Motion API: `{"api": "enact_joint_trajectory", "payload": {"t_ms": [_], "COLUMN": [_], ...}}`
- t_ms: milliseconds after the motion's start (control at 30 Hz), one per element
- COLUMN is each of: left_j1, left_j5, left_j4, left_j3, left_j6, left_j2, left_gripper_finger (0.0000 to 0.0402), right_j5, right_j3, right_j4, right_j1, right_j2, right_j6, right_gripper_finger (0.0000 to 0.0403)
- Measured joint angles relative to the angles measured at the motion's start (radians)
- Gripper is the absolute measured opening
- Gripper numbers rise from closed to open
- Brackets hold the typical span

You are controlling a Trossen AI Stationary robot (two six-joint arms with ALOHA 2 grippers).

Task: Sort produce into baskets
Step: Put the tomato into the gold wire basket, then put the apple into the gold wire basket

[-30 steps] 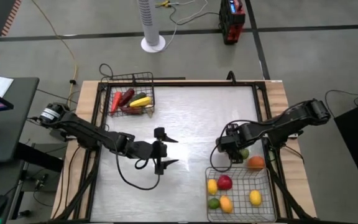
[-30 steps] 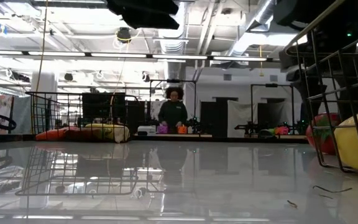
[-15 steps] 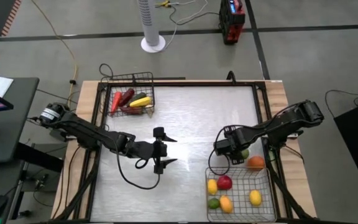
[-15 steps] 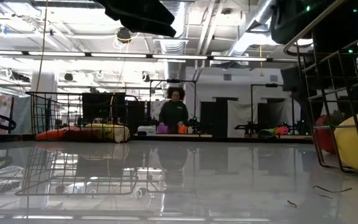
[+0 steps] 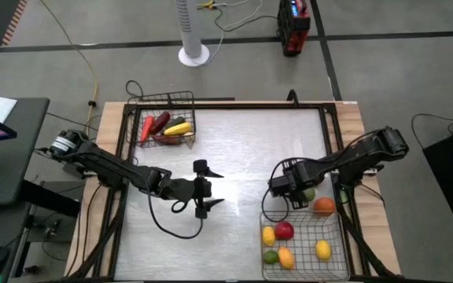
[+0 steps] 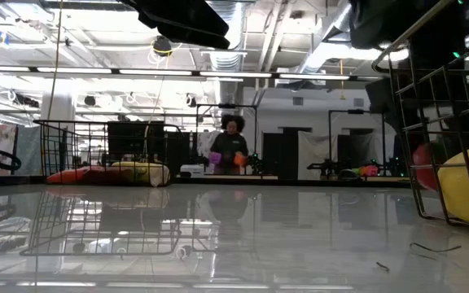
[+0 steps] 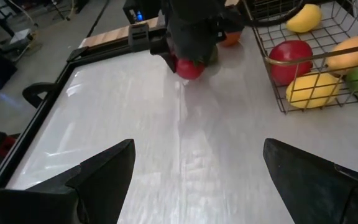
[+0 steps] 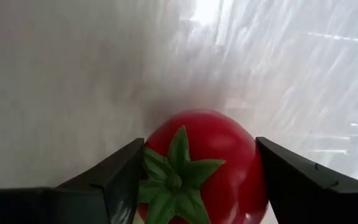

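My right gripper [image 8: 194, 180] is clamped on a red tomato [image 8: 201, 165], green stem facing my wrist camera, held just above the table [image 5: 242, 149] right of centre in the high view. I judge this the carry step: next I swing toward the lower-right basket [image 5: 333, 267], already holding round fruit, and release above it. My left gripper [image 5: 211, 191] waits mid-table, fingers spread and empty.

My right claw [image 5: 283, 187] reaches in from the right edge, arm bent, fingers [image 8: 114, 174] clamped on a red tomato [image 8: 201, 165]. My left claw [image 5: 213, 189] waits mid-table, fingers spread wide.
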Motion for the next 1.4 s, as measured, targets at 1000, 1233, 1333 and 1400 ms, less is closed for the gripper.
{"api": "enact_joint_trajectory", "payload": {"t_ms": [1000,1233,1333,1400], "left_j1": [0.0,0.001,0.001,0.001], "left_j5": [0.001,0.002,0.005,0.006], "left_j4": [-0.012,-0.006,-0.004,-0.004], "left_j3": [0.0,0.0,0.0,0.0], "left_j6": [-0.008,-0.001,0.0,0.003], "left_j2": [0.0,0.0,0.0,0.0], "left_gripper_finger": [0.0345,0.0345,0.0345,0.0345], "right_j5": [-0.381,-0.278,-0.171,-0.143], "right_j3": [0.373,0.373,0.371,0.355], "right_j4": [-0.058,-0.283,-0.446,-0.474], "right_j1": [0.254,0.244,0.189,0.126], "right_j2": [-0.074,-0.078,-0.089,-0.096], "right_j6": [0.712,0.717,0.708,0.689], "right_gripper_finger": [0.0388,0.038,0.0376,0.0374]}}
